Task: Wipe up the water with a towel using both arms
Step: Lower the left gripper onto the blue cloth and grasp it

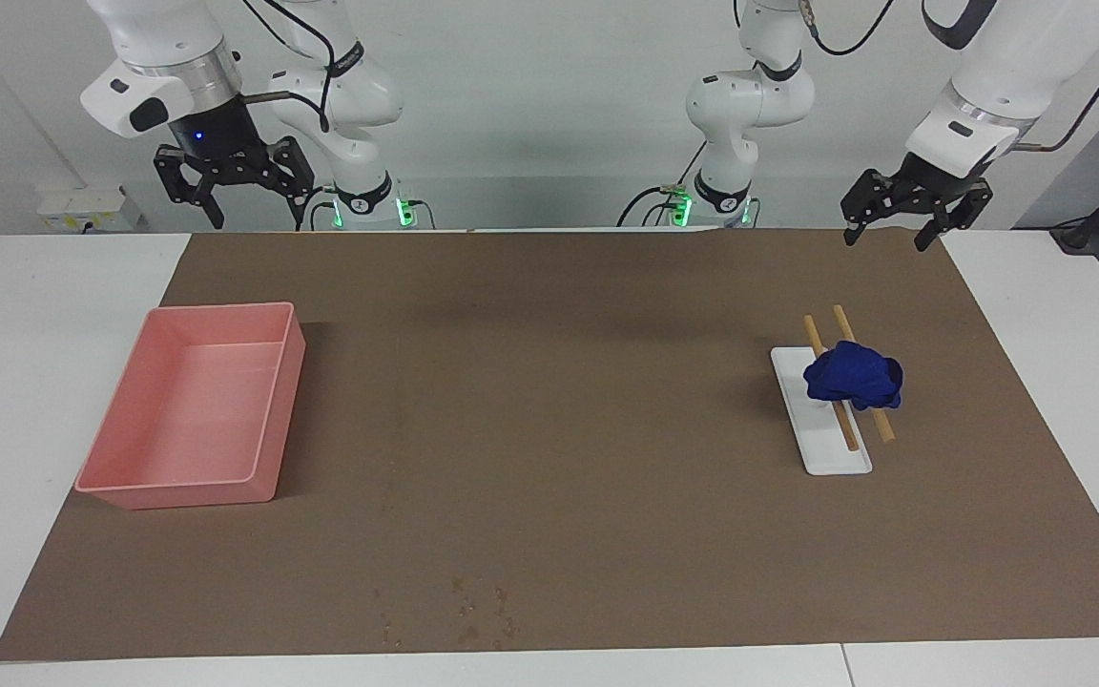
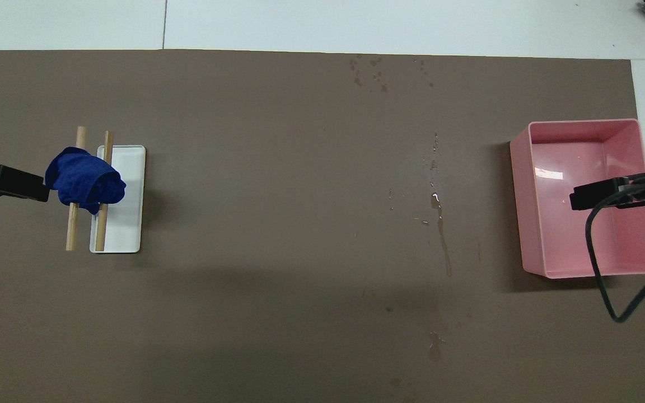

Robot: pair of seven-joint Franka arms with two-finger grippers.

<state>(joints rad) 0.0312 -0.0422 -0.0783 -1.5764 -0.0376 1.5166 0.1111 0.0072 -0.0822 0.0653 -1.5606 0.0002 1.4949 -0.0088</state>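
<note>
Resting on two sticks: one towel, across the mat from one pink tray.

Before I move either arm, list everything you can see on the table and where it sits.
towel: one, royal blue, bunched on the two sticks and the white tray, toward the left arm's end.
wooden sticks: two, tan, side by side, one on the white tray, one along its edge.
white tray: one, flat, under the towel.
pink tray: one, deep, nothing in it, toward the right arm's end.
water drops: scattered streaks mid-mat, more at the mat's edge farthest from the robots.
mat: one, brown, covering the table.
left pincer: black, open, raised, waiting.
right pincer: black, open, raised, waiting.
</note>
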